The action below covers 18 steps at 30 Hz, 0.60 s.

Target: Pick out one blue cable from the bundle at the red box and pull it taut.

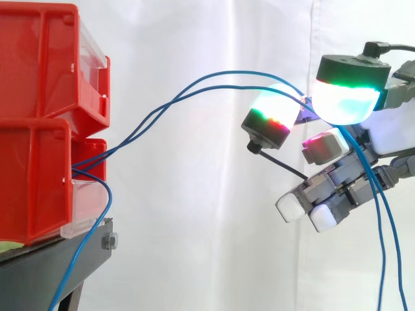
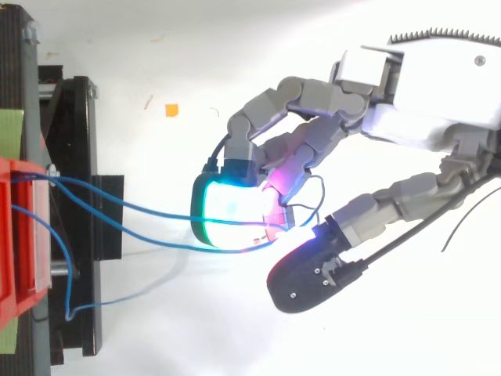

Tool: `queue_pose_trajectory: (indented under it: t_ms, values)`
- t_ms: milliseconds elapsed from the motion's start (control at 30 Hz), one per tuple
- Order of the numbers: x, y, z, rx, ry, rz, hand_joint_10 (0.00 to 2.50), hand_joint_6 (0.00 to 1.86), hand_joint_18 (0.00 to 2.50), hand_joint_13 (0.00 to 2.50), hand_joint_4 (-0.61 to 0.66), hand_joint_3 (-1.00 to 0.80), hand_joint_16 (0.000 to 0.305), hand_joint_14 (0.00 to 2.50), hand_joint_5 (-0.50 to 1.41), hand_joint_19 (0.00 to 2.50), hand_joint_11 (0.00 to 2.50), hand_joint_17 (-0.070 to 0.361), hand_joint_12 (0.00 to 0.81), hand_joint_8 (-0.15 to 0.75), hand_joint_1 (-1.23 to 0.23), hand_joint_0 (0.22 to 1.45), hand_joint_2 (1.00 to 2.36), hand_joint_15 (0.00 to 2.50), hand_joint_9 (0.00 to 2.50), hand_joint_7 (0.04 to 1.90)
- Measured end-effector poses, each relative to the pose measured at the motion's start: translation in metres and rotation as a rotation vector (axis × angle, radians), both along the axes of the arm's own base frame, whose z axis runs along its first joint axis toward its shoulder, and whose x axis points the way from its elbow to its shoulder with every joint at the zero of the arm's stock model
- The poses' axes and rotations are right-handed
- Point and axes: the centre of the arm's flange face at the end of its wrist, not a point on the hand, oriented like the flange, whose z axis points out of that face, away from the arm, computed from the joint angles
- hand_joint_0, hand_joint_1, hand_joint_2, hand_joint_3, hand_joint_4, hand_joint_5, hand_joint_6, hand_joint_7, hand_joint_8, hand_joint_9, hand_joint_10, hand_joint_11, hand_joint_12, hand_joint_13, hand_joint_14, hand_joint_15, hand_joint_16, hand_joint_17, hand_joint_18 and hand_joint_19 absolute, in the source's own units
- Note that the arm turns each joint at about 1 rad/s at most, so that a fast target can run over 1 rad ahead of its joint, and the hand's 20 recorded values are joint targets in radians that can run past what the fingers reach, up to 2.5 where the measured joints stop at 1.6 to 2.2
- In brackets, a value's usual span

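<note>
Two red bins are stacked at the left, the upper bin [image 1: 39, 58] above the lower bin [image 1: 32, 181], whose edge is the red box [image 2: 12, 235] in the top view. Thin blue cables [image 1: 150, 116] leave the lower bin's front and rise in a shallow bow to my hand [image 1: 337, 175]. Two glowing fingertips [image 1: 347, 97] pinch two blue strands [image 2: 141, 208] between them. Past the pinch, the strands hang down at the right [image 1: 382, 259]. The hand's palm [image 2: 423, 102] sits right of the bins, and its other fingers are curled underneath.
A third blue strand [image 1: 98, 227] droops from the lower bin down past the black stand [image 1: 65, 259] and loops beside it [image 2: 70, 305]. A white curtain hangs behind. A small orange scrap [image 2: 171, 110] lies on the white surface.
</note>
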Motion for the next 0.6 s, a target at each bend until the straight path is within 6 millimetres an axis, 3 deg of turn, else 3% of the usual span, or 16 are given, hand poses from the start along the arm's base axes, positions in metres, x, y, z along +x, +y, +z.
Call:
queue_pose_trajectory:
  t_ms: [367,600]
  values:
    - [-0.0004,-0.0003,-0.0002,0.0,0.003,0.0,0.03,0.88,0.5,0.62,-0.01,-0.5,0.057,0.02,-0.15,0.65,0.97,0.128,0.401,0.258,-0.73,0.56,1.0,0.5,1.15,0.81]
    - [-0.0005,-0.0003,0.0002,0.003,0.004,0.0,0.03,0.86,0.52,0.66,-0.06,-0.5,0.055,0.02,-0.13,0.67,0.99,0.123,0.391,0.25,-0.67,0.63,1.0,0.51,1.22,0.88]
